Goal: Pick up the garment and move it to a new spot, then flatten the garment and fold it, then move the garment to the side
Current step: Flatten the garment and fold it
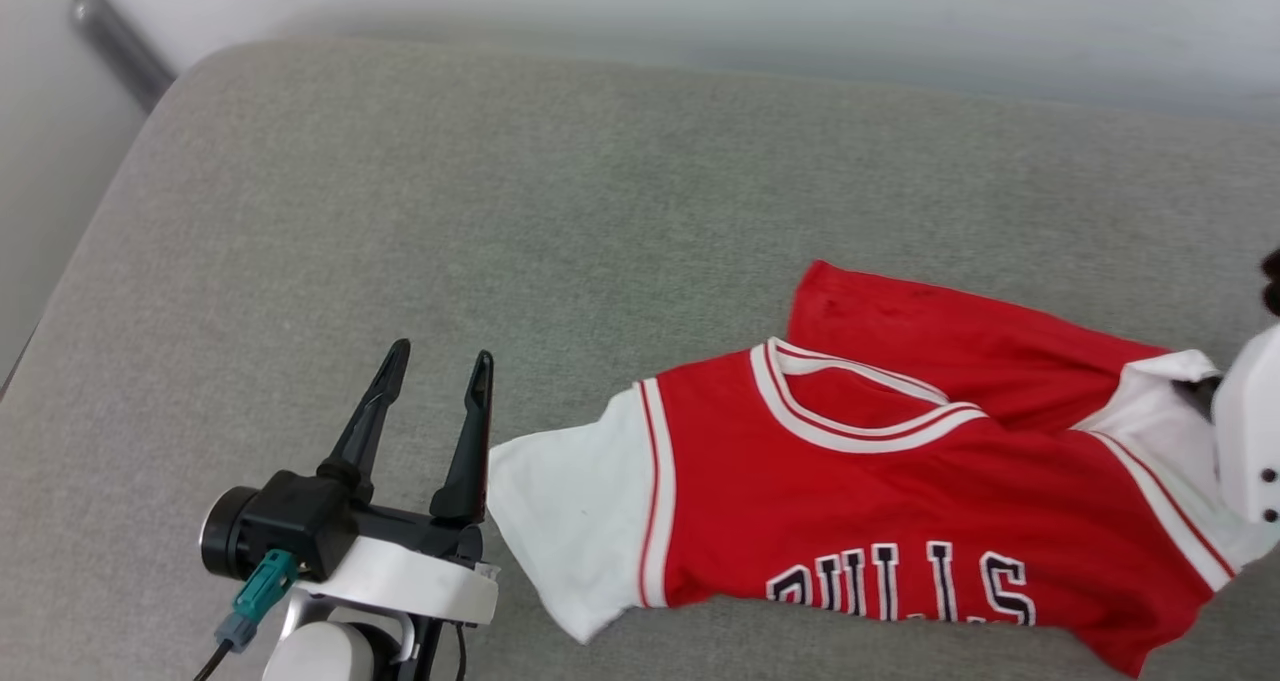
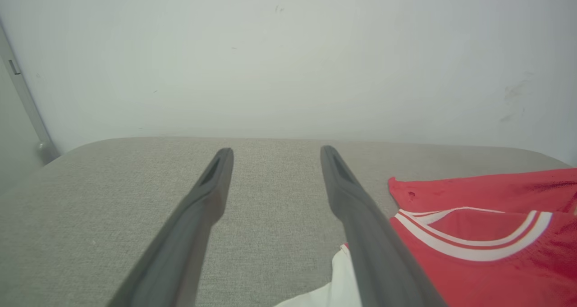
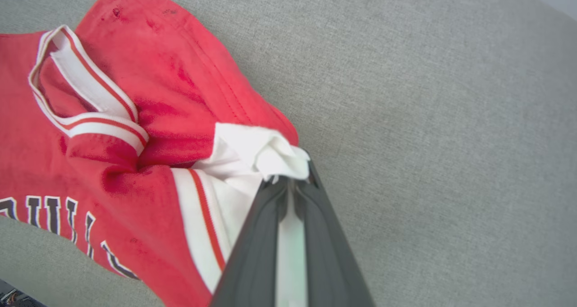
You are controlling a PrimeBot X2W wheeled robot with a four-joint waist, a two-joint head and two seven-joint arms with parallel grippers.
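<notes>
The shirt lies on the grey padded surface, in the right half of the head view and towards its near edge. Its long axis runs side to side, sleeve to sleeve, tilted a little so that the right end sits nearer. The neck opening points away from the robot, and the black, white-outlined "BULLS" lettering reads upright from the robot's side. The shirt's folded-under near edge hides the lower part of the letters.

The body is red, with white-and-red striped trim around the neck and along both armholes. A red flap of cloth shows beyond the collar, lying flat with a slanted far edge. The cloth is loosely creased, not smoothed out. One sleeve, white, is spread flat at the shirt's left end. The other sleeve, also white, is bunched into a crumpled knot at the right end.

The right pincer has its fingers pressed together on that bunched white sleeve, and the cloth bulges out past the tips.

The left pincer stands with its fingers well apart and nothing between them, over bare grey surface just left of the flat sleeve. In the left wrist view its right finger overlaps the edge of the sleeve and collar, and a pale wall rises behind the surface.
</notes>
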